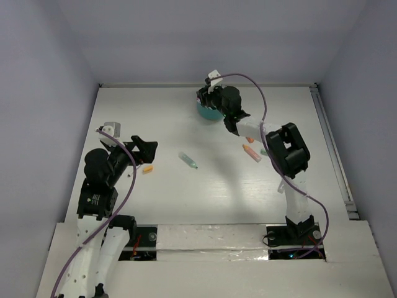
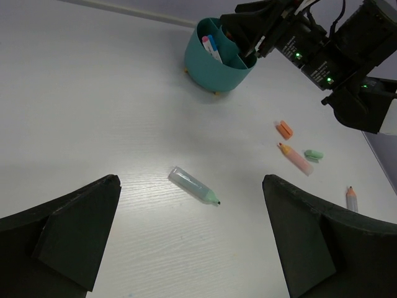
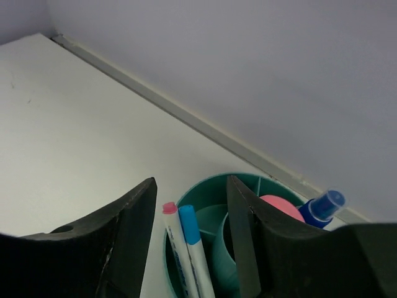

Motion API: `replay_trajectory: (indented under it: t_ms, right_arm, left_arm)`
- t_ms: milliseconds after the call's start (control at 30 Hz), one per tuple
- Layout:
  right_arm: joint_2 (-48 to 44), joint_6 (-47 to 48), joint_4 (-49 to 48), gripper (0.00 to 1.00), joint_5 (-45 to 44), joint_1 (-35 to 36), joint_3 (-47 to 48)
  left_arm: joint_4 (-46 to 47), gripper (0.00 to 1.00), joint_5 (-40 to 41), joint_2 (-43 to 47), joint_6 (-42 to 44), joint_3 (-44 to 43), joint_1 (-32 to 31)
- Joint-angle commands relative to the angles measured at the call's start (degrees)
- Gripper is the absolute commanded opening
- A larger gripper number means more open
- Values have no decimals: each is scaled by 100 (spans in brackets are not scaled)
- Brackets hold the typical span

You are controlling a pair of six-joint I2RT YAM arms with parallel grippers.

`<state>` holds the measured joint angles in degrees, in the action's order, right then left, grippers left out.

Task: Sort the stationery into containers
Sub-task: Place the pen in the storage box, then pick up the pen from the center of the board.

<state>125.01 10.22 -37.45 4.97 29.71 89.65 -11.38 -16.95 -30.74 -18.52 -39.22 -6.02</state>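
- Found the teal cup (image 1: 206, 113) at upper centre of the overhead frame, upright on the white bench (image 1: 155, 112), close to the far edge.
- Noted inside it a pink-capped pen (image 3: 169, 209) and a blue-capped pen (image 3: 188, 220) side by side at the left. Further right, a pink item (image 3: 278, 207) and a blue-capped marker (image 3: 324, 208); compartments for these not discernible.
- Recorded right jaws as open, poised over the cup rim, holding nothing.
- Recorded left jaws as spread wide at left of the overhead frame, gripping nothing.
- Logged loose on the bench: green marker (image 1: 188, 160) at centre and orange piece (image 1: 147, 169) just beside the left jaws.
- Logged right of centre, clustered: second orange piece (image 2: 285, 129), pink highlighter (image 2: 296, 158), green cap (image 2: 313, 154).
- Logged pencil (image 2: 352, 198) at lower right of the left wrist frame.
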Motion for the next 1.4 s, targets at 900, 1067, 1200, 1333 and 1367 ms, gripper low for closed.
replay_trajectory:
  t_ms: [900, 1067, 1200, 1333, 1367]
  right_arm:
    - [1147, -267, 5273, 48, 3256, 2284, 3233]
    - [1841, 155, 5687, 74, 2572, 2618, 3989]
    - [2132, 611, 5950, 80, 2333, 2759, 4271]
    - [2475, 954, 6223, 82, 2175, 2891, 4824]
    - [2528, 1034, 6241, 82, 2114, 2952, 4895]
  left_arm:
    - [74, 99, 1458, 1123, -187, -121, 409]
    - [109, 99, 1352, 1097, -178, -103, 409]
    - [109, 99, 1317, 1097, -160, -103, 409]
    - [136, 99, 1282, 1114, -160, -94, 409]
    - [136, 99, 1273, 1097, -160, -94, 409]
